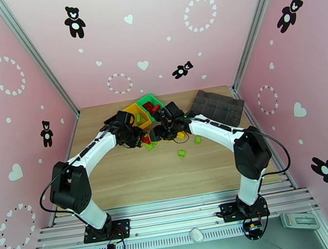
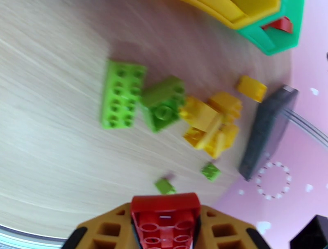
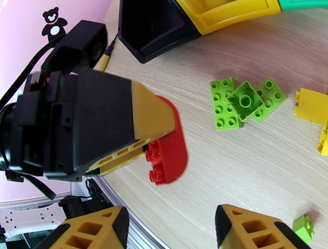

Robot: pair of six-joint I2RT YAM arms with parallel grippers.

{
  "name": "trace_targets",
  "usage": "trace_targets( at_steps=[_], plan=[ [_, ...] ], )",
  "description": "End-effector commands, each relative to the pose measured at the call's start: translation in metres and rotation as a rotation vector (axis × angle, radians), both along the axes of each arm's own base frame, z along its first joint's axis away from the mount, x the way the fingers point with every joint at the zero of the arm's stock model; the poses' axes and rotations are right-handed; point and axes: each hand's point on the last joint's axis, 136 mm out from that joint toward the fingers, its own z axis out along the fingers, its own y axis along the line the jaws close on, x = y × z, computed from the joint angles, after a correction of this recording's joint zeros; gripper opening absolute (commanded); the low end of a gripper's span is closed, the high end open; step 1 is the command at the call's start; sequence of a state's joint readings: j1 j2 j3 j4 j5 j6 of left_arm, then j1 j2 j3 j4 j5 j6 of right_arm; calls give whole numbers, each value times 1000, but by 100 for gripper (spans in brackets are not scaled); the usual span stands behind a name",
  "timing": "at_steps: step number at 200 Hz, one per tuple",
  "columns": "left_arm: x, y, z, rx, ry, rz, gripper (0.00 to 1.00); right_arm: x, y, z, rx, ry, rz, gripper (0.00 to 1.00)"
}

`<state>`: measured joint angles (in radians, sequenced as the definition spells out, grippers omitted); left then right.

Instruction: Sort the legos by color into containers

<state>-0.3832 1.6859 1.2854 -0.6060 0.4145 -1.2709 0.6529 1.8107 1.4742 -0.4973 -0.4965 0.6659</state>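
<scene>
- Left gripper (image 2: 166, 237): I saw both fingers clamped on a red brick (image 2: 165, 211), one finger on each side, with the brick's studded side turned toward the wrist camera.
- Red brick, position: from above it sat at the tip of the left gripper over the table (image 1: 138, 180), just on the near side of the row of bins and to the left of the loose pile.
- Right gripper (image 3: 168, 231): I saw its fingers spread wide apart with bare wood between them. It faced the left gripper at close range.
- Bins: the black bin (image 3: 143, 24), yellow bin (image 3: 229, 14) and green bin (image 2: 279, 41) stood joined in a row at the far middle of the table. Red pieces (image 1: 150, 107) lay in the green bin.
- Loose bricks: a flat green brick (image 2: 123, 95) touched a square green brick (image 2: 163, 104), and a cluster of yellow bricks (image 2: 211, 123) lay just to their right. Two small green bricks (image 1: 181, 153) lay apart on the near side.
- Grey tray (image 1: 218, 107): it lay at the far right, tilted against the table's edge line.
</scene>
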Motion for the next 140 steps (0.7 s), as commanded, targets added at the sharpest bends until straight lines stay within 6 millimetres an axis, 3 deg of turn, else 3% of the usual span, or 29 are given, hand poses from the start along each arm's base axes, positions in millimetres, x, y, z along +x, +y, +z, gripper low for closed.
trace_targets(
  at_steps=[1, 58, 140],
  plan=[
    [2, -17, 30, -132, -22, 11, 32, 0, 2, 23, 34, -54, 14, 58],
    [-1, -27, 47, -214, -26, 5, 32, 18, -3, 30, 45, -66, -13, 53],
    [-1, -38, 58, -308, -17, 12, 32, 36, 7, 36, 102, -55, -10, 45]
  ],
)
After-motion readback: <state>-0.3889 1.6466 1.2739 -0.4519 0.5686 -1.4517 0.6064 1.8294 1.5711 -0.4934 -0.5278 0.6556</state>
